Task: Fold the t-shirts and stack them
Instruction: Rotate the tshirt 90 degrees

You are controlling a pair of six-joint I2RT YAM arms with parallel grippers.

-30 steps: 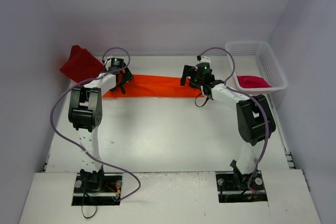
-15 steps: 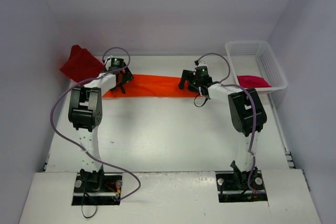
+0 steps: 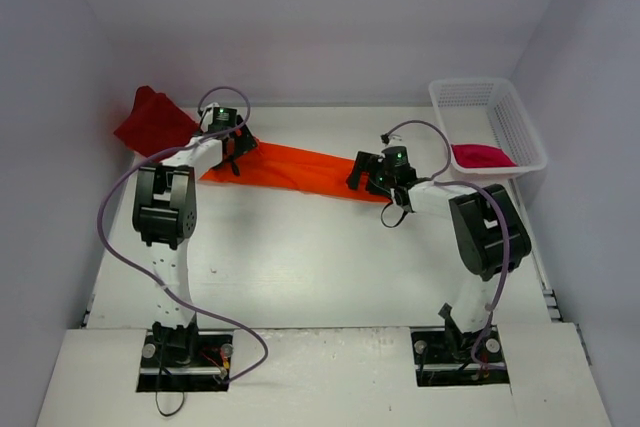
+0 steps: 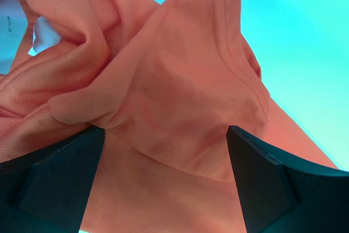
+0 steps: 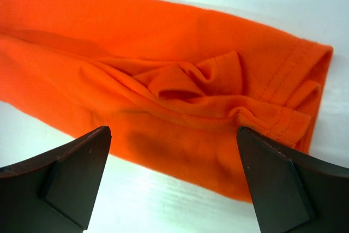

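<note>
Bare white surface (image 3: 320, 267) is seen nearest, past the arm bases. Beyond it, the right hand (image 3: 368, 171) is held wide open, low over the right end of the orange t-shirt (image 3: 300, 167); nothing is gripped. The shirt is laid as a long folded strip across mid-frame, sloping down to the right. The left hand (image 3: 238, 145) is spread wide at the strip's left end. Bunched cloth is seen between its fingers (image 4: 54, 178), not pinched. Dark red t-shirt (image 3: 150, 122) is heaped at upper left. Crimson-pink t-shirt (image 3: 482, 155) is seen lying inside the white basket (image 3: 470, 89) at upper right.
</note>
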